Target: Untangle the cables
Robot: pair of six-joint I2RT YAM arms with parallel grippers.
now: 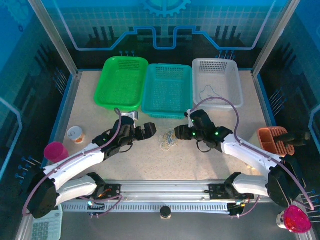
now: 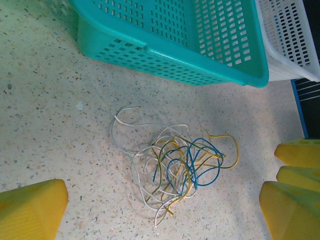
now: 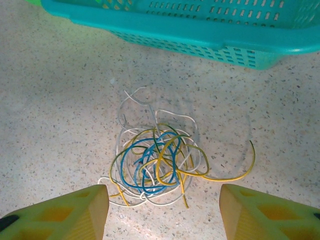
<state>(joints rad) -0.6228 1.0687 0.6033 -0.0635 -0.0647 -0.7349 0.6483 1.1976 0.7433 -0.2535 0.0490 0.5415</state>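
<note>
Tangle of hair-thin flexible cables [image 1: 168, 141] in yellow, whitish and dark blue: lies on the speckled beige table [image 1: 100, 115], near the middle, just on the near side of the teal perforated plastic basket [image 1: 170, 114] and not touching it. The clump is roughly round with no clear long axis. One whitish end [image 2: 122, 117] trails toward the far side and one yellow loop [image 3: 240, 172] strays outward.

Right gripper [image 3: 162, 200]: just right of the tangle and aimed left at it, fingers partly spread, holding nothing; judged the nearer arm.

Left gripper [image 1: 150, 132]: close on the tangle's left and aimed right, fingers spread wide, empty.

Obstructions: none between either claw and the cables; the teal wall limits any reach from the far side.

Surroundings: green plastic basket [image 1: 117, 106] far left; white plastic basket [image 1: 220, 105] far right; orange slotted holder [image 1: 274, 139] at the right edge; pink cup [image 1: 55, 151] at the left edge.
</note>
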